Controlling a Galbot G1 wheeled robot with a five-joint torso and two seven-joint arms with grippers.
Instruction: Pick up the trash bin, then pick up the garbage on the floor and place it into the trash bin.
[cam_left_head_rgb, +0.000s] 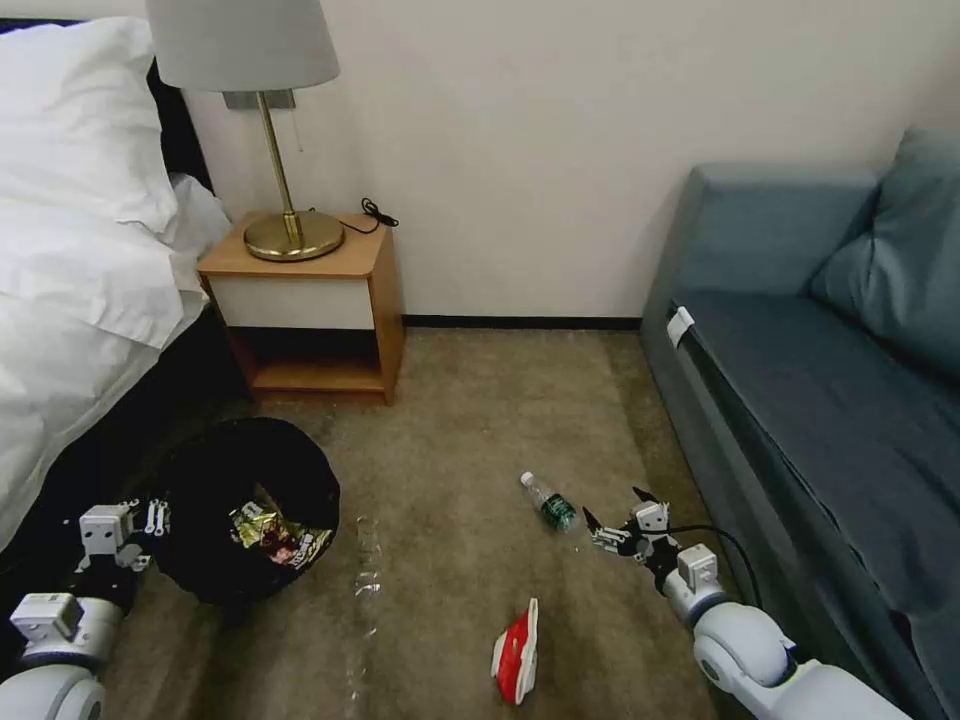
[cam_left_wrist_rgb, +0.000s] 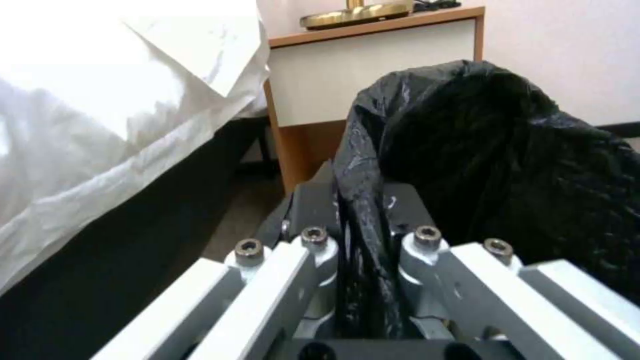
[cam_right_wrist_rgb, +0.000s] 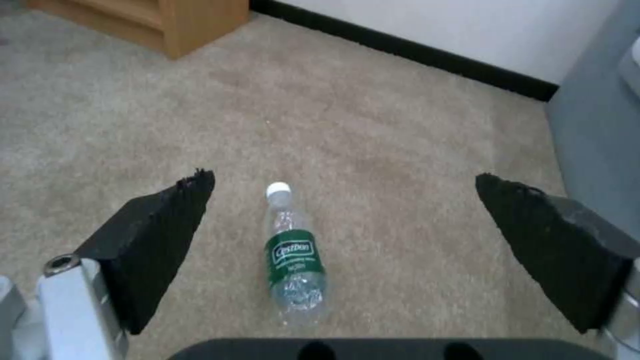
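The trash bin, lower left of the head view, is pinched at its bagged rim by the left claw. At lower centre, the bottle lies just before the wide-open right claw. Judged step: bottle pickup; next, lower astride it and close.

**Soft, even room light; white bedding partly blown out**

The head view is evenly lit and fairly sharp, with soft light and only faint shadows on the carpet. The white bedding glares, and in the left wrist view it burns out to plain white only in part, its folds still visible. The black bag there shows dull highlights on its creases. In the right wrist view the near pads are blurred, the bottle slightly soft.
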